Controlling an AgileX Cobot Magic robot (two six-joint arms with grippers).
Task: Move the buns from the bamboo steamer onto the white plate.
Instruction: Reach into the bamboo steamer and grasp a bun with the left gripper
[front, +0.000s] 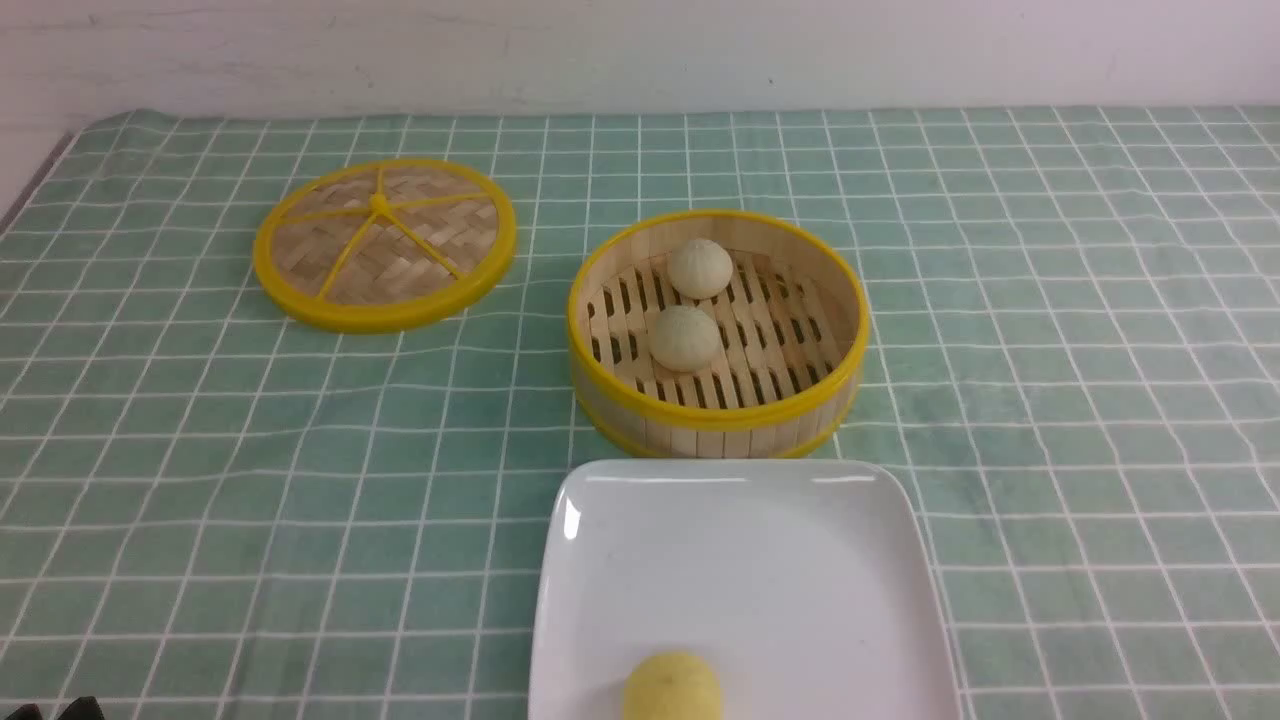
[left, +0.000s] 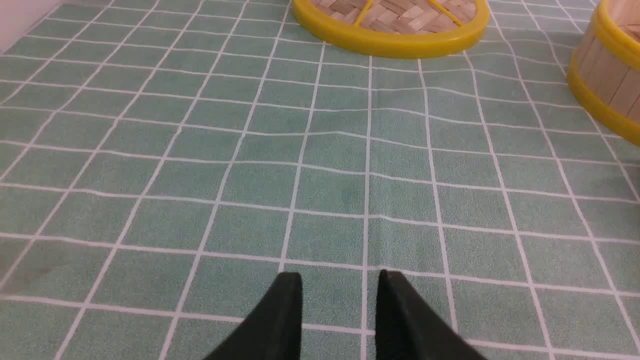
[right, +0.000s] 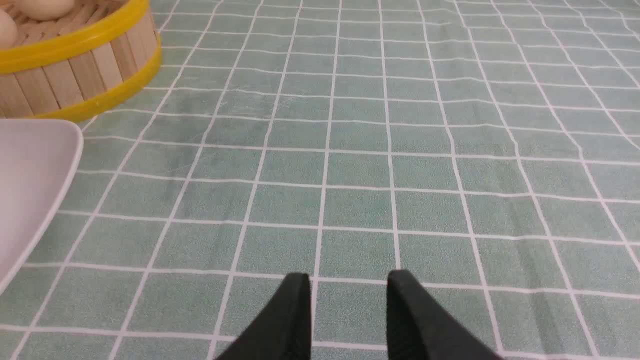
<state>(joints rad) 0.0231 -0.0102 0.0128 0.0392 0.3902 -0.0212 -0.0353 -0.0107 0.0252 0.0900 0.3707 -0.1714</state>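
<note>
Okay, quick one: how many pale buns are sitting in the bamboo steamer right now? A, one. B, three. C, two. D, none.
C: a farther pale bun and a nearer pale bun both lie on the slatted floor of the bamboo steamer, while the white plate holds only a yellow bun.

Bright even light leaves faint shadows, glints on the white plate (front: 570, 520), and sharp tablecloth (right: 350, 190) ahead of the right gripper (right: 345, 274).
</note>
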